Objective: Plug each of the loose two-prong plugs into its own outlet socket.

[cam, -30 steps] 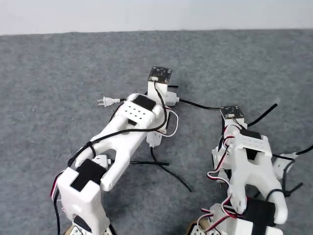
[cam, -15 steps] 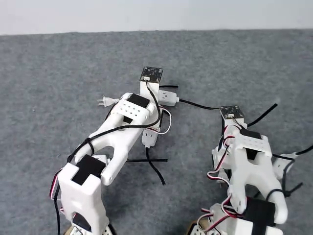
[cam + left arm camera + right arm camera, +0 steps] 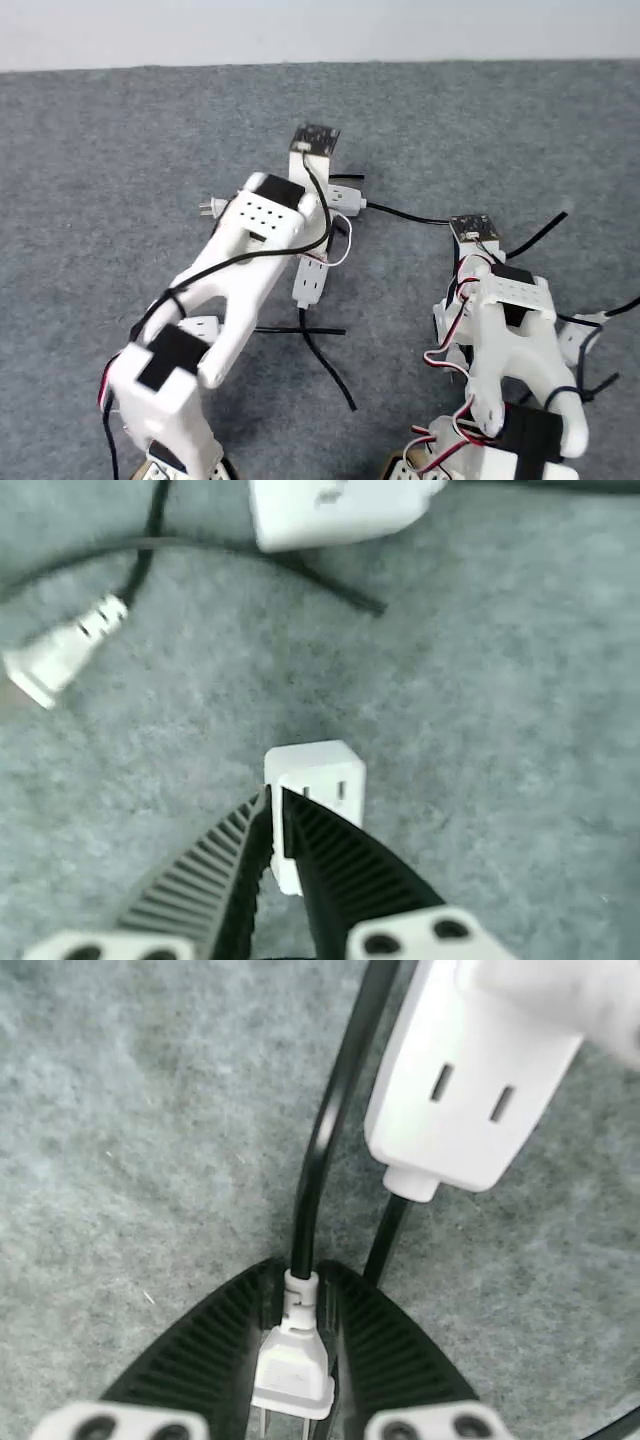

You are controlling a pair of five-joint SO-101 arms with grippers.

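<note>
**Both grippers clamped: left on a socket, right on a plug**

We are finding the grey table (image 3: 120, 150) carrying both arms and loose black cords (image 3: 325, 355). The left arm (image 3: 240, 270) is stretching out over the table's middle, and the right arm (image 3: 510, 340) is sitting folded near its base. The left gripper (image 3: 276, 805) is pinching the held socket (image 3: 325, 775) by one edge, fingers clenched on it, its two slots facing the wrist camera. A second socket (image 3: 335, 510) is lying beyond it. The right gripper (image 3: 300, 1278) is grasping the gripped plug (image 3: 293, 1375) between its fingers, prongs pointing back toward the wrist. The plug's cord is running past a third socket (image 3: 465, 1090) lying just beside it. A loose plug (image 3: 65, 655) is lying on the table, apart from the held socket.
</note>
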